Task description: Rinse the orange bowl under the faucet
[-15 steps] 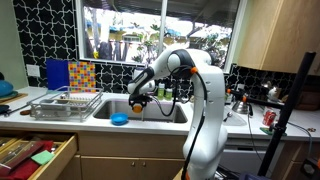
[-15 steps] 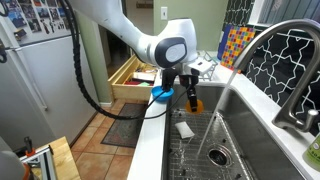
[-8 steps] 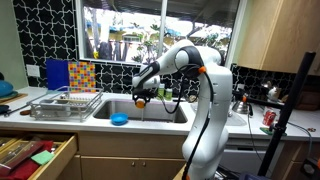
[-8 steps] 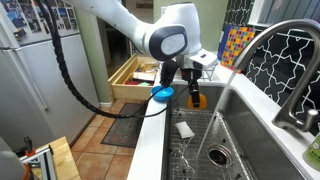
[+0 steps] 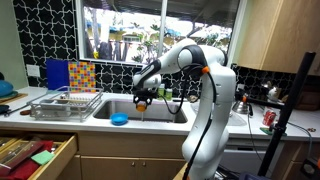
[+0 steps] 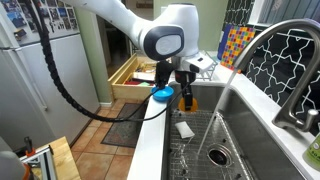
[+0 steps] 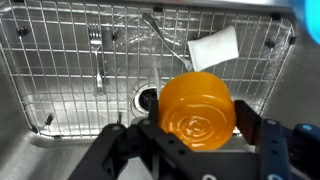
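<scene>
My gripper is shut on the orange bowl, its fingers pressing on both sides, with the bowl's underside facing the wrist camera. In both exterior views the bowl hangs over the steel sink, above its wire grid. The faucet arches at the far right of an exterior view, well away from the bowl. Water is seen running.
A blue bowl sits on the sink's front rim. In the sink lie a white sponge, a fork and the drain. A wire dish rack stands beside the sink; a drawer is open below.
The arm has shifted a little with the orange bowl still gripped, lifting it slightly over the sink. Some motion in the last half second.
</scene>
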Tool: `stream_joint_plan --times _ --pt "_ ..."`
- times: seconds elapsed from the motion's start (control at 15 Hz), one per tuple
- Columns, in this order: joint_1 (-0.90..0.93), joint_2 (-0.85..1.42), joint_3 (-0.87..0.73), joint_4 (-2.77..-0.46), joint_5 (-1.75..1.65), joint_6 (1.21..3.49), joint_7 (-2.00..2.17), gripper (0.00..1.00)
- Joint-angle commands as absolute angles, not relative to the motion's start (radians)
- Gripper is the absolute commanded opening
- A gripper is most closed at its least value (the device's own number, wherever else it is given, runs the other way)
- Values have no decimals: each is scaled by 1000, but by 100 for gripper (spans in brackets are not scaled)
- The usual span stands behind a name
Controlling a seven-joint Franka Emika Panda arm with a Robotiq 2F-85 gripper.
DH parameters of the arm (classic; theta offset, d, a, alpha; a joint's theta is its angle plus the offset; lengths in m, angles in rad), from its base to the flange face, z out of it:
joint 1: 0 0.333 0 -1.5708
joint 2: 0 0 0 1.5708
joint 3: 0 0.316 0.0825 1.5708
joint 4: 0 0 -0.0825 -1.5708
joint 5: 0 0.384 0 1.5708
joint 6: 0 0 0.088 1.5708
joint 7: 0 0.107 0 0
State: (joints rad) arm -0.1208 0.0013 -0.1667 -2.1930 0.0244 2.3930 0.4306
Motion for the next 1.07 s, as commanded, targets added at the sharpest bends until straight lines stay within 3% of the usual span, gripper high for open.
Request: stream_joint_plan --times 0.0,0.47,1.0 --pt "-123 -101 -149 -2280 66 2291 277 49" --pt "-109 -211 -147 -2394 68 2189 -87 49" --pt "-75 -228 -148 -2507 93 2338 -296 49"
